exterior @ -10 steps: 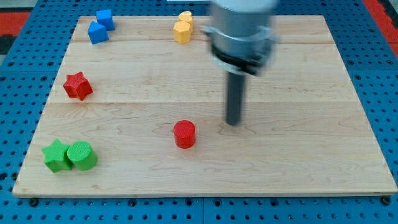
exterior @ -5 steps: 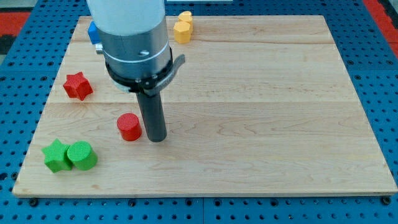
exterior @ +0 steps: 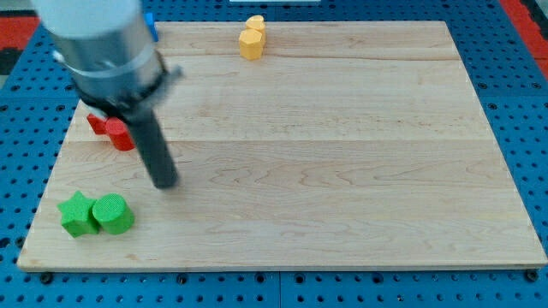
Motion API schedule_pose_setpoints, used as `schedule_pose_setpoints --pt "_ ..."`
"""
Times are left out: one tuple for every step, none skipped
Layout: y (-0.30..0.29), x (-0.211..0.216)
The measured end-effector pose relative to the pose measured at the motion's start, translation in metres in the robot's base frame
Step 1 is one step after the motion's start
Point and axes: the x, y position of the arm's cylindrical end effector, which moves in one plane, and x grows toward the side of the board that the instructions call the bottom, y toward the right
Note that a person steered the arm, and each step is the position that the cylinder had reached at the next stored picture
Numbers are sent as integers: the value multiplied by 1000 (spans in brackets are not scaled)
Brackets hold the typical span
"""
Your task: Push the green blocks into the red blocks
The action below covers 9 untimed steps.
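Green star (exterior: 77,215) and green cylinder (exterior: 113,214) touch at the board's (exterior: 342,171) lower left. Red blocks (exterior: 116,133) sit above them, partly hidden behind the rod. My tip (exterior: 164,183) stands to the right of them, touching nothing. Yellow blocks (exterior: 252,36) lie far off at the view's top.

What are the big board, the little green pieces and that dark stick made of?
The board looks like pale, smooth wood: grain lines and plank seams show. The green star block and green cylinder block seem matte plastic or painted wood, with faintly ridged tops; I can't say which. My tip ends a dark rod, blurred here, perhaps metal or plastic.
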Motion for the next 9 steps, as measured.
schedule_pose_setpoints --pt "4 60" --pt "-65 65" --pt "-96 37" --pt "-97 -6" --pt "-98 8" --pt "-108 46" --pt "-146 36" --pt "-140 -20" --pt "-142 -55"
